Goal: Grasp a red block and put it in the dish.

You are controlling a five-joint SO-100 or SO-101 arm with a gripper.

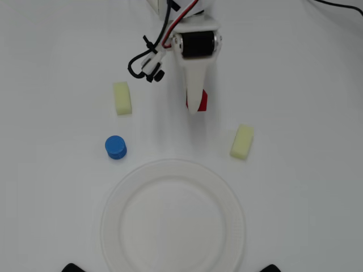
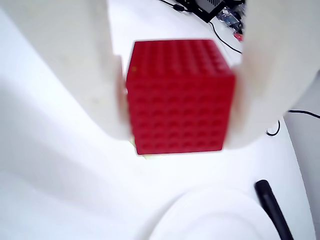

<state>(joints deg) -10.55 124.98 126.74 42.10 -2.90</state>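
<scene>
**Between the fingers: block gripped, dish next**

Short of the dish (image 1: 173, 221) in the overhead view, the gripper (image 1: 196, 105) sits over the red block (image 1: 202, 101), well apart from the rim. Wrist view shows the block (image 2: 180, 95) pinched between both fingers (image 2: 80, 70), faces flush, so I read it as held. Can't tell if it's off the table yet. My plan: lift straight first, keep squeeze steady, swing over the dish centre, lower before release. Yellow blocks (image 1: 122, 98) and blue cylinder (image 1: 115, 147) sit off my path.
</scene>
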